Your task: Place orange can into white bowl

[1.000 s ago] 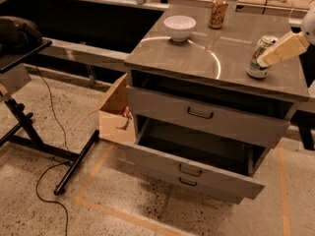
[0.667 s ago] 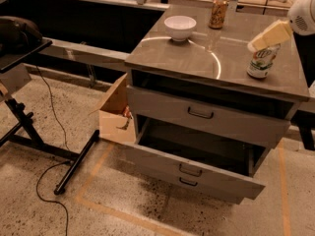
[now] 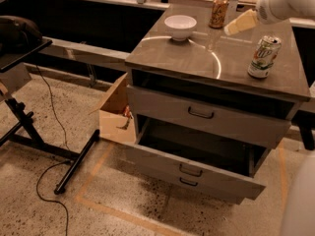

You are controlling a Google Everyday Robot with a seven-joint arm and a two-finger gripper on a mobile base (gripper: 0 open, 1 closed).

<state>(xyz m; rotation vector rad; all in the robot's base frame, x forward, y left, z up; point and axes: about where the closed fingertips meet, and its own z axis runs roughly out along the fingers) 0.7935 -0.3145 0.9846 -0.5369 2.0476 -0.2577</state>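
Note:
The orange can point(image 3: 218, 12) stands upright at the back of the grey cabinet top point(image 3: 197, 53), just right of the white bowl point(image 3: 180, 26). The bowl is upright and holds nothing. My gripper point(image 3: 236, 24) comes in from the upper right on a white arm. It hangs above the cabinet top, a little right of and in front of the orange can, not touching it. It holds nothing that I can see.
A green-and-white can point(image 3: 264, 57) stands near the right front of the cabinet top. The lower drawer point(image 3: 197, 171) is pulled out. A cardboard box point(image 3: 117, 113) sits on the floor at the cabinet's left. A black stand point(image 3: 29, 122) and a cable are at the far left.
My gripper has moved left and back, from beside the green-and-white can toward the orange can. The cans and bowl have not moved.

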